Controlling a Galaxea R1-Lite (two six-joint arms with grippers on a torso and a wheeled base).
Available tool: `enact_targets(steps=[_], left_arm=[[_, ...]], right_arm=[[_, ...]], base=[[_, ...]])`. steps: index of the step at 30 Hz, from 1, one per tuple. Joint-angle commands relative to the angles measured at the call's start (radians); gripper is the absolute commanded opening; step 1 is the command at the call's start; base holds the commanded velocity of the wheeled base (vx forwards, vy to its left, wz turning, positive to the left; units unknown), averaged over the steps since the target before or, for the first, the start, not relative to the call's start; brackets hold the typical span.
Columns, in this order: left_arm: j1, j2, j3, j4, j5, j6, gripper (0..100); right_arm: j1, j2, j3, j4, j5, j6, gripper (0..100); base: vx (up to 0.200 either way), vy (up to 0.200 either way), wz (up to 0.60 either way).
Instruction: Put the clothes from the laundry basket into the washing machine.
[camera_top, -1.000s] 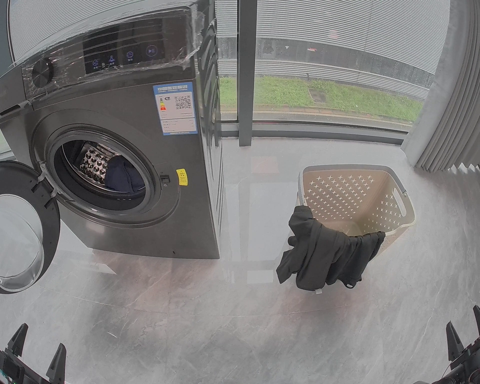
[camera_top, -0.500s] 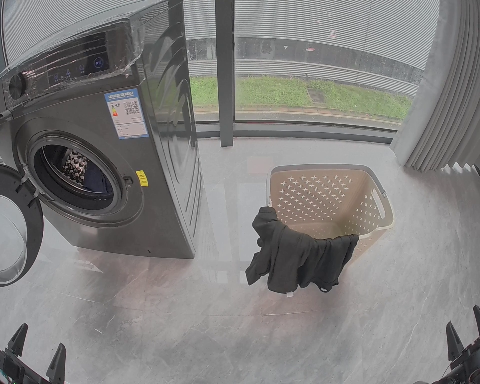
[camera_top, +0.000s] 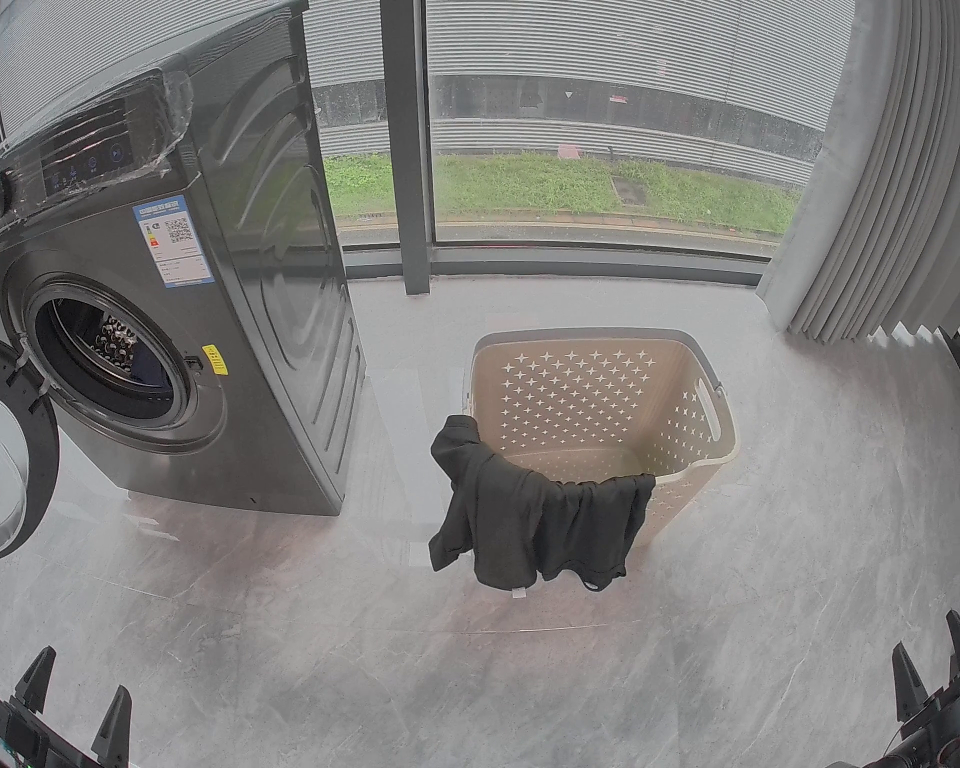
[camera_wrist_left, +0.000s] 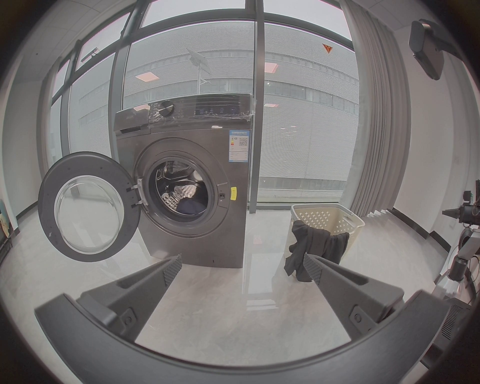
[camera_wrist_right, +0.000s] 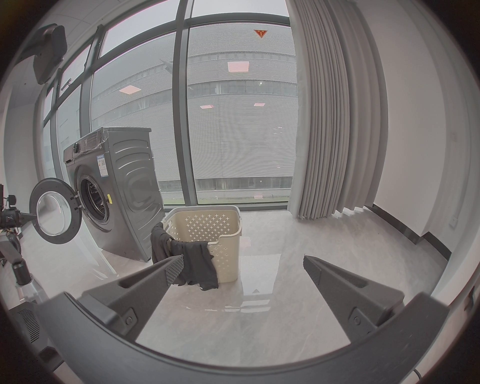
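- I am holding my left gripper (camera_top: 78, 690) and my right gripper (camera_top: 927, 650) low, both spread wide, with nothing between the fingers of either.
- The dark garment (camera_top: 530, 520) is hanging over the rim of the laundry basket (camera_top: 590, 337) on the side facing my grippers. It is well ahead of both and lies between their two lines. Most of the cloth is dangling outside the basket, down toward the floor (camera_top: 420, 660).
- The washing machine (camera_top: 260, 300) is standing ahead, out beyond my left gripper. Its door (camera_wrist_left: 87, 207) is swung open toward that gripper's outer side, and a dark piece (camera_wrist_left: 190, 205) is lying in the drum.
- I am expecting the basket to be the first trouble. It looks like light plastic, so a sideways tug on cloth draped across its rim could be tipping or sliding it rather than freeing the garment.
- I am also worrying about a thin pinch. If I take only one loose fold, the cloth could be slipping out partway and dropping on the glossy floor.
- The open door is sitting close to the line my left gripper would take to the drum, so a wide swing risks striking it.
- A trailing sleeve could be catching on the drum's lip.
- I cannot tell whether more clothing is lying behind the basket's near wall.
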Motion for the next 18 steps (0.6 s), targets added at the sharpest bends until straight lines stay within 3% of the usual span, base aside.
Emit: enact_targets(steps=[1,18], left_arm=[[0.000,-0.015,0.015,0.000,0.000,-0.001,100],[0.000,-0.015,0.015,0.000,0.000,0.004,100]], right_arm=[[0.000,-0.015,0.018,0.001,0.000,0.000,100],[-0.001,-0.015,0.018,0.001,-0.003,0.006,100]], base=[[0.000,0.000,0.00],[0.000,0.000,0.00]])
